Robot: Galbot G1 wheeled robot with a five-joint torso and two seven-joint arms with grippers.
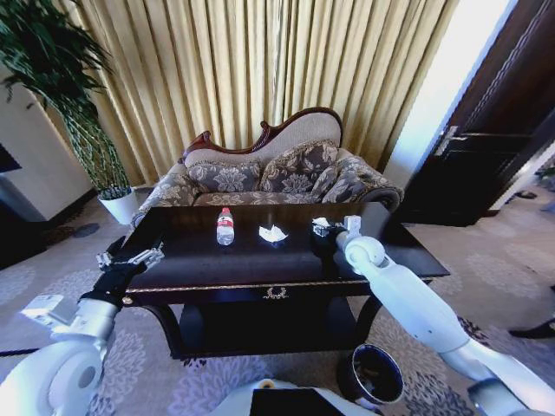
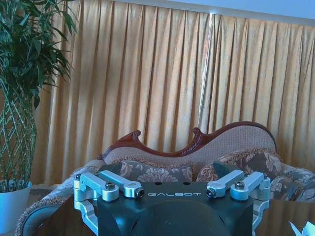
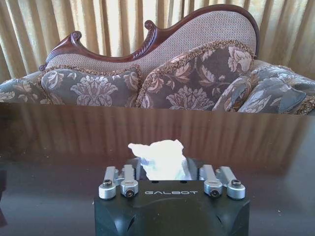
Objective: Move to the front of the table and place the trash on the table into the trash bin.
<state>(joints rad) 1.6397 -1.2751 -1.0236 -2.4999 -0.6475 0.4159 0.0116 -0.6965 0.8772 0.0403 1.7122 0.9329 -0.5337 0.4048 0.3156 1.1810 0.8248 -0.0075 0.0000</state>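
Nearest you, the small round dark brown trash bin (image 1: 371, 374) with its shiny rim stands on the carpet before the large dark glossy wooden table (image 1: 260, 264), toward its right end. On the tabletop your right gripper (image 1: 325, 230) is closing around a crumpled white paper piece (image 3: 161, 158), while your left gripper (image 1: 130, 257) hovers spread wide at the left edge. Farther back lie a second crumpled white paper (image 1: 272, 232) and, left of it, an upright clear plastic bottle (image 1: 225, 226) with a red-and-white label.

Glossy dark wooden table (image 1: 260, 264) reflecting the curtains; crumpled white paper (image 3: 162, 160) sits between the right claw's (image 3: 170, 169) silvery metal fingers (image 3: 123, 179).
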